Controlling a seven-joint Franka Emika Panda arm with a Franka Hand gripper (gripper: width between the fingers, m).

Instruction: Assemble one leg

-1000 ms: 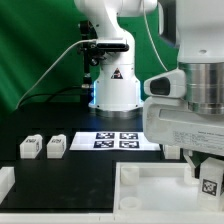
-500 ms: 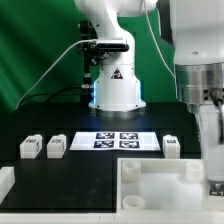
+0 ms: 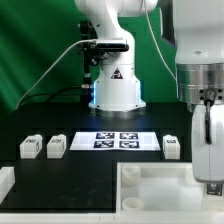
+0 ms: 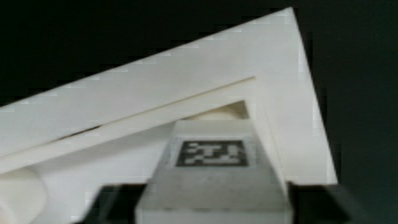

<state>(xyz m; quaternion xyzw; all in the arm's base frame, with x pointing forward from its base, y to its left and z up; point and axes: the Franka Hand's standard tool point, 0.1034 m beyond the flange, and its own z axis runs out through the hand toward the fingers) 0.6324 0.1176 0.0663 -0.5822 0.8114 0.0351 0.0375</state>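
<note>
My gripper [image 3: 210, 178] hangs at the exterior view's right, over the near right corner of the large white tabletop [image 3: 150, 186]. In the wrist view it [image 4: 217, 204] is shut on a leg [image 4: 215, 160], a white block with a marker tag facing the camera and black fingers [image 4: 111, 206] on both sides. The tabletop's corner [image 4: 169, 95] lies right beneath the held leg. I cannot tell whether the leg touches it. Two more legs [image 3: 30, 147] [image 3: 56, 146] stand at the left, and a third [image 3: 171, 147] stands at the right behind the tabletop.
The marker board [image 3: 117, 140] lies flat in the middle, in front of the robot's white base [image 3: 115, 90]. A white part [image 3: 5, 182] sits at the near left edge. Cables run behind the base before a green backdrop.
The hand has turned from broadside to narrow over the tabletop's right corner, still holding the leg. This uncovered the leg standing behind it. Since half a second ago it has barely shifted.
</note>
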